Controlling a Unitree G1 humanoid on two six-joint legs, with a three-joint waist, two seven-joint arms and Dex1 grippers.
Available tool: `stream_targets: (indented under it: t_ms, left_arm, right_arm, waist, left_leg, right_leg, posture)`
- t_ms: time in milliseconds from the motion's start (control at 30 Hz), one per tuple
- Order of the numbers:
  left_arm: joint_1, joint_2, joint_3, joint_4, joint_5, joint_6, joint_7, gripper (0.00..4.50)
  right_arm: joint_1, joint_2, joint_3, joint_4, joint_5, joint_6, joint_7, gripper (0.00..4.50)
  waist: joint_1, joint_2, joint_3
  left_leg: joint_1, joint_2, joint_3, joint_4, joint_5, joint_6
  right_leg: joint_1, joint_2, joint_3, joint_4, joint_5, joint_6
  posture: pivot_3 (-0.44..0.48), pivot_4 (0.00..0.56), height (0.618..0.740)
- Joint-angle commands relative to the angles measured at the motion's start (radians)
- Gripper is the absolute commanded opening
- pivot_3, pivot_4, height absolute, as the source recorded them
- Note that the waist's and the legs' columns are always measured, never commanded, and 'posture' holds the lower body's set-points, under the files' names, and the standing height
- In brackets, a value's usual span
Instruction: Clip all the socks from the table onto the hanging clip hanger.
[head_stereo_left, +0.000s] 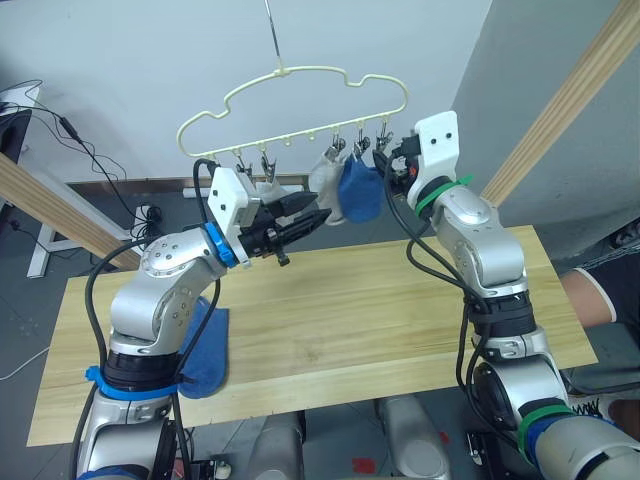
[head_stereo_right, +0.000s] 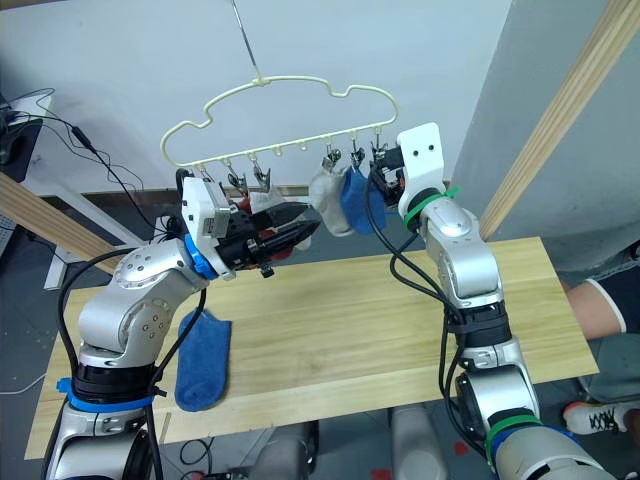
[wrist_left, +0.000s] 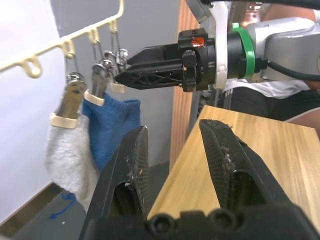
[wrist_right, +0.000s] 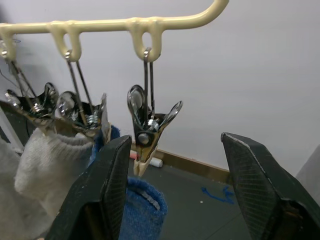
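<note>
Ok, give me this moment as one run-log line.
hanger: grey sock and blue sock clipped | table: one blue sock lying | left gripper: open, empty | right gripper: open at the end clip

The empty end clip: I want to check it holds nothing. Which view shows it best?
The right wrist view: the empty clip hangs close up beside the right gripper, nothing in it. The left wrist view shows it from the side; both eye views show it small on the hanger.

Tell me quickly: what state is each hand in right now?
Left hand: open, holding nothing.
Right hand: open, empty, at an empty clip of the clip hanger.
</note>
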Motion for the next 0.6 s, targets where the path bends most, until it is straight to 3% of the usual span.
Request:
stream_targets:
  t_ms: [33,600]
  left_arm:
    - [-0.012,0.003,0.018,-0.024,-0.008,-0.014,0.005,1.82]
    - [-0.033,0.029,0.042,-0.038,-0.06,0.034,-0.015,1.82]
  right_arm:
    - [-0.032,0.012,-0.002,0.006,-0.012,-0.055,-0.015,2.99]
    - [-0.06,0.099,-0.047,0.023,0.018,-0.056,-0.111,2.99]
  waist:
    - [-0.001,0.0,0.0]
    - [0.0,0.0,0.0]
  left_leg:
    - [0.0,0.0,0.0,0.0,0.0,0.0]
    - [0.0,0.0,0.0,0.0,0.0,0.0]
  right_leg:
    - [0.0,0.0,0.0,0.0,0.0,0.0]
    - [0.0,0.0,0.0,0.0,0.0,0.0]
  posture:
    - [-0.183,0.313,0.74]
    - [-0.183,0.305,0.74]
